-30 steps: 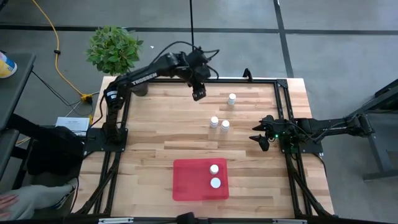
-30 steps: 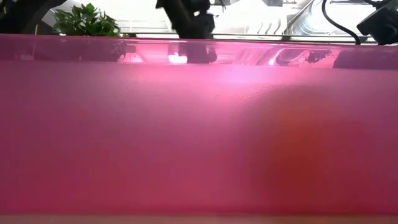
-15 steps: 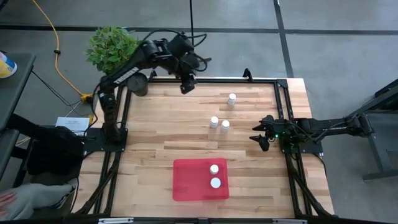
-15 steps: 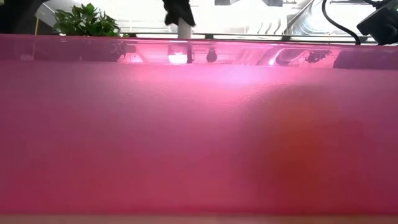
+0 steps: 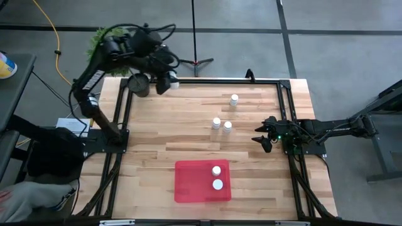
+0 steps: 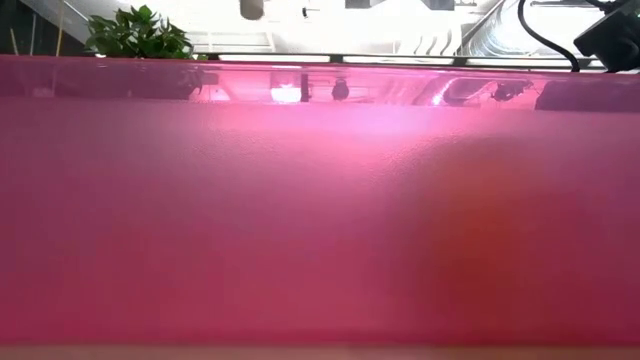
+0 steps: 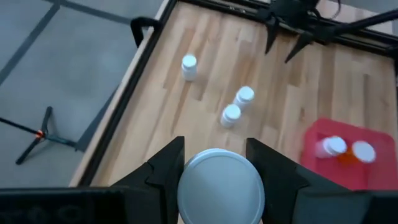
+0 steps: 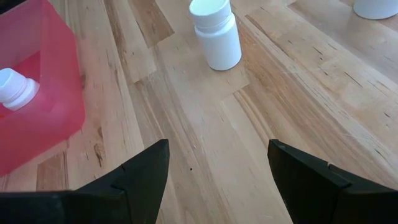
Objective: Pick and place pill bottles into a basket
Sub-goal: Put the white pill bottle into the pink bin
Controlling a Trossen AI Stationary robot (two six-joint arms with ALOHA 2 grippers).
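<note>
My left gripper [image 5: 168,83] is over the table's far left corner, beside a dark pot [image 5: 139,83], shut on a white pill bottle [image 7: 221,186]. Three white bottles [image 5: 234,99] [image 5: 216,123] [image 5: 227,127] stand on their bases on the wood at the far middle. The red tray [image 5: 188,188] lies near the front edge with two bottles [image 5: 216,170] [image 5: 218,184] in it. In the left wrist view one of these is white [image 7: 334,146] and one orange [image 7: 360,151]. My right gripper [image 5: 264,139] waits open at the right side. My left gripper pinches the white bottle between its two fingers [image 7: 168,165], one on each side, just at or under the round cap [image 7: 221,177]. The cap's top faces the wrist camera, so the bottle's body is hidden. The bottle is lifted clear of the table.
A potted plant [image 5: 100,39] stands behind the far left corner. A black frame [image 5: 286,107] runs along the table's edges. The tray's red wall [image 6: 320,220] fills the low view. A white bottle [image 8: 216,34] stands ahead of my right gripper.
My left gripper has swung from the far middle of the table toward the far left corner and gone up, carrying the white bottle clear of the table. The three bottles on the wood and the two in the tray have stayed put.
</note>
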